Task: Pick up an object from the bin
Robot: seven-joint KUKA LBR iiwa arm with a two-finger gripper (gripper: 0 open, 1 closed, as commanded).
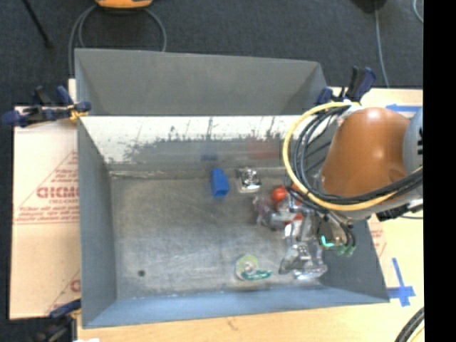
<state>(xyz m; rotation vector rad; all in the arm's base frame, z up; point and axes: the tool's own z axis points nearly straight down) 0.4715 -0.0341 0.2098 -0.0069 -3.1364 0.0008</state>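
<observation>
Since the loose things (pixel 274 209) lay bunched at the right end of the bin (pixel 92 226), the gripper (pixel 303 251) hung low there, over a clear shiny piece (pixel 308 268); whether it was open or held anything could not be told

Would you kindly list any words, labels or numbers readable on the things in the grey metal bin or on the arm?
None is readable.
The small blue block, the shiny metal piece and the round pale-and-green thing bear no legible marks; the arm's orange cover is plain.
</observation>
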